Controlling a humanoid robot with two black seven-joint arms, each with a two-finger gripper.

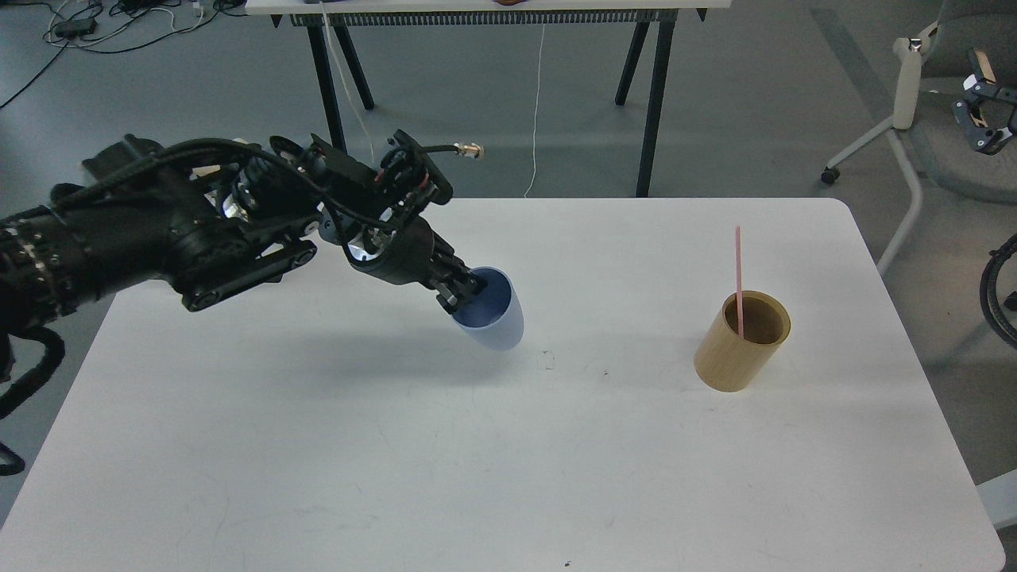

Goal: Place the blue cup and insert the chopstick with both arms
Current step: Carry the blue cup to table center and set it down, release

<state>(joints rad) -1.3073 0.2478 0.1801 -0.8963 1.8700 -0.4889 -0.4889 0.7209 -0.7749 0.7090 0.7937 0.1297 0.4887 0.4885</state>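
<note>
Gripping the blue cup (491, 311) by its rim, the left gripper (459, 291) (fingers clamped) holds it left of the wooden holder (739, 343) with the pink chopstick (738, 274).

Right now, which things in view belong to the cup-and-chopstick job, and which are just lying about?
Part of the job:
- blue cup, gripped at its rim by the left gripper
- pink chopstick, standing in the wooden holder
- white table

Just lying about:
- office chair, far right
- black-legged table behind
- floor cables, top left
</note>
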